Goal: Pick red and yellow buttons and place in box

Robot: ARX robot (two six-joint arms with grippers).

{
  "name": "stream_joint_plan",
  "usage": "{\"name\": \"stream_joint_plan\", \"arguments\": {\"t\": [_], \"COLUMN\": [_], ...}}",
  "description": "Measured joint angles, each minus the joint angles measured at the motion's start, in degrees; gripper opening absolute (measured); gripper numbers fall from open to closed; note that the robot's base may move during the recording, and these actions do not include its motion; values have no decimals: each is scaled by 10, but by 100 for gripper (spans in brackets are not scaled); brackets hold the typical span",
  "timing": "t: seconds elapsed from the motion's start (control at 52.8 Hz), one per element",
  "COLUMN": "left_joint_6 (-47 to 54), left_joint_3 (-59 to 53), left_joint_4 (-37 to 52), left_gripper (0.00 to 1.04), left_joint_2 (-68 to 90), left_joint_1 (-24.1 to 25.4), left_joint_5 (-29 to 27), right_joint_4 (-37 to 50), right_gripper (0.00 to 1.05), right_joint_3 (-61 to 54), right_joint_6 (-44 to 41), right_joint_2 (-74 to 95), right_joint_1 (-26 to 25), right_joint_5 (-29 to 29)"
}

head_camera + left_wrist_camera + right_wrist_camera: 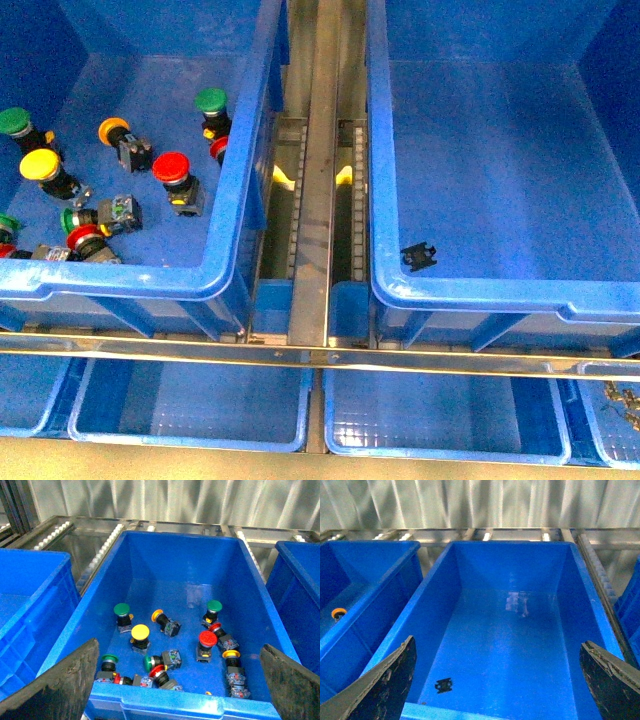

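Note:
A red button point(170, 166) point(208, 639) and a yellow button point(40, 165) point(140, 631) lie among several buttons in the left blue crate point(130, 280) point(165, 702). More red caps sit near its front wall point(85, 238) point(156, 671). The box point(480, 298) point(435, 605) stands to the right and holds no buttons. My left gripper point(180, 646) is held open in front of the left crate, with nothing between its fingers point(65, 685). In front of the box, my right gripper point(498, 641) is open and empty. Neither arm shows in the front view.
Green buttons point(210, 101) and an orange button point(114, 130) share the left crate. A small black part point(420, 256) point(443, 684) lies on the box floor. A metal roller rail point(312, 200) separates the crates. Shallow blue trays point(190, 410) sit below in front.

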Motion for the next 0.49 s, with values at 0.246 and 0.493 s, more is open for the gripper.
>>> {"name": "stream_joint_plan", "arguments": {"t": [0.246, 0.493], "left_joint_6": [0, 0], "left_joint_3": [0, 0], "left_joint_4": [0, 0], "left_gripper": [97, 97], "left_joint_2": [0, 0], "left_joint_1": [0, 0], "left_joint_5": [0, 0], "right_joint_4": [0, 0], "right_gripper": [98, 98], "right_joint_3": [0, 0], "right_joint_6": [0, 0], "right_joint_2": [0, 0], "right_joint_1": [0, 0], "right_joint_5": [0, 0]}}
